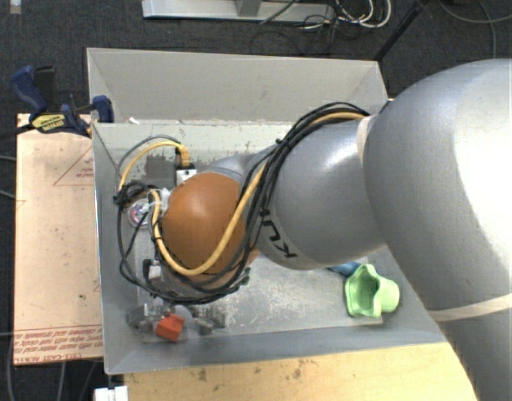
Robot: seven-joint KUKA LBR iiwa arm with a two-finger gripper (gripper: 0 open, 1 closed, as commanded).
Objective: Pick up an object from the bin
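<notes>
Jaws look spread, gripping nothing, astride small red block [168,328] at front wall of bin [322,342]; off-centre closing may squirt it away.

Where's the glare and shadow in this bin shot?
Camera view: a broad sheen on the grey arm and a softer one on its orange cover; the arm shades the bin floor beneath it; the green thing at the lower right lies in even light.
</notes>
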